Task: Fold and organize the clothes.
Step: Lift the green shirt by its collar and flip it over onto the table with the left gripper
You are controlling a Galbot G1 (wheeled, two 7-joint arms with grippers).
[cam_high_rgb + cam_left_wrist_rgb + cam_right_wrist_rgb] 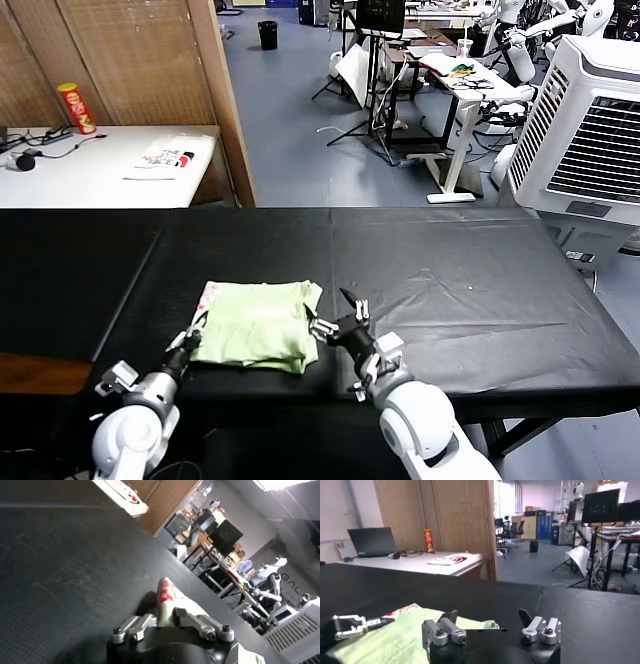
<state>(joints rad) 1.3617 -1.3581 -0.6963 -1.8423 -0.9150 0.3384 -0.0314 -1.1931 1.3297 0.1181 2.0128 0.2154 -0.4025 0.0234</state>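
Folded shirt (258,324) lying on the black table (450,280) near its front edge, long axis running left to right. Left gripper (196,331) at the shirt's left edge, fingers closed on the printed hem. Right gripper (338,318) just beside the right edge, fingers spread, empty. Both about equally near; next fold probably across the long axis.

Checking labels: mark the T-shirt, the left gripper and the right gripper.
T-shirt (262,326), head view, middle of the folded green fabric.
Left gripper (196,332), head view, fingertips at the shirt's edge.
Right gripper (338,312), head view, between its open fingertips.
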